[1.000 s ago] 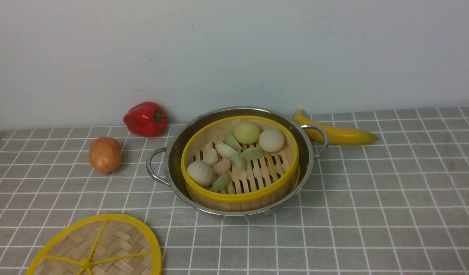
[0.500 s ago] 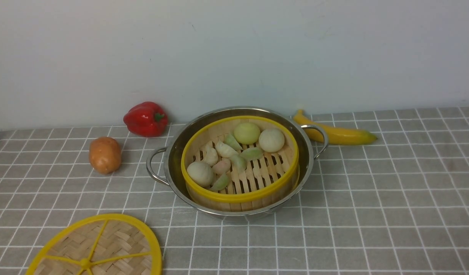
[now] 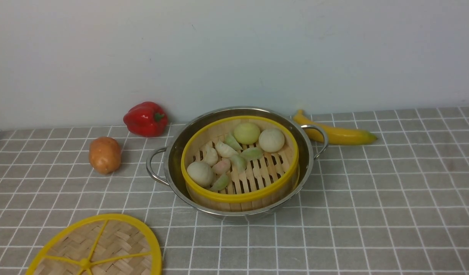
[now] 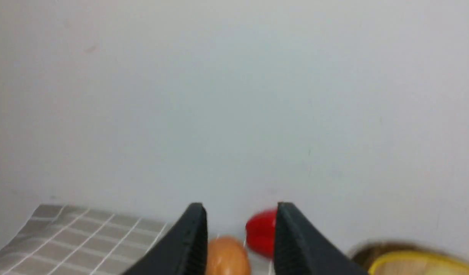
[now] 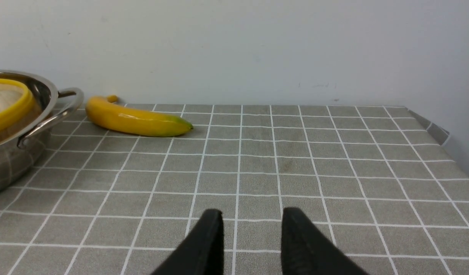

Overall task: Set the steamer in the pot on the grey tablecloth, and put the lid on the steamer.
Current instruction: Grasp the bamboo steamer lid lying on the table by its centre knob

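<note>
Bamboo lid [image 3: 100, 244] lies flat at the near left corner of the grey tablecloth [image 3: 372, 214]. It is round, so no axis matters, and it is well apart from the pot [image 3: 175, 156] at mid-cloth, where the steamer [image 3: 238, 198] already sits. The left claw [image 4: 240, 214], likely the nearer, hangs spread and empty, facing the potato [image 3: 104, 154] and red pepper [image 3: 145, 118]. The right claw [image 5: 251, 215], also spread and empty, looks toward the banana [image 3: 335, 133]. Nothing stands between lid and pot.

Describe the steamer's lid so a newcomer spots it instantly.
Find the wide shiny steel pot on the grey checked tablecloth. Nearer the robot, toward its left, lies a flat woven-bamboo disc. Only it has yellow spokes meeting at a hub.
</note>
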Motion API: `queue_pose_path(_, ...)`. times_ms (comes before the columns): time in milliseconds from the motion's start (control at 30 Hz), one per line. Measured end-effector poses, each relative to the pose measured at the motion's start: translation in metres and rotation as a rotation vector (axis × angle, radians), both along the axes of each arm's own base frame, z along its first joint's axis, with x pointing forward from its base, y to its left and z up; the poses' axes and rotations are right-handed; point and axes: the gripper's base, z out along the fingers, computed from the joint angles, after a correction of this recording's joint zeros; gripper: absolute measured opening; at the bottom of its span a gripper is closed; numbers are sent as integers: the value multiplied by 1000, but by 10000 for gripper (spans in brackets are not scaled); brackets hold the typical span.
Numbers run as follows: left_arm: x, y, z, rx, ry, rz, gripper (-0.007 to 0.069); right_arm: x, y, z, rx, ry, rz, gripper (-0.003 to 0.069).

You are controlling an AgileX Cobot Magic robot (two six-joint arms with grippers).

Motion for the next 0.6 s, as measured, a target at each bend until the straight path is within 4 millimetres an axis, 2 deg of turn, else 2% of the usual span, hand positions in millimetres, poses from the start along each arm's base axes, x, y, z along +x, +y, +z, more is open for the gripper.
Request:
queue_pose_path(167, -2, 3, 8, -182, -123, -6, 244, 0, 0, 0, 0, 0, 0, 240)
queue_pose_path(300, -4, 1, 19, -185, -107, -30, 244, 0, 0, 0, 0, 0, 0, 240)
queue_pose_path(333, -8, -2, 35, -140, -101, -42, 244, 0, 0, 0, 0, 0, 0, 240)
queue_pose_path(467, -24, -6, 76, 31, -26, -38, 244, 0, 0, 0, 0, 0, 0, 240)
queue_pose_path(500, -29, -7, 90, 80, 35, -28, 244, 0, 0, 0, 0, 0, 0, 240)
queue_pose_path(600, -34, -6, 111, 145, 203, -11, 244, 0, 0, 0, 2, 0, 0, 240)
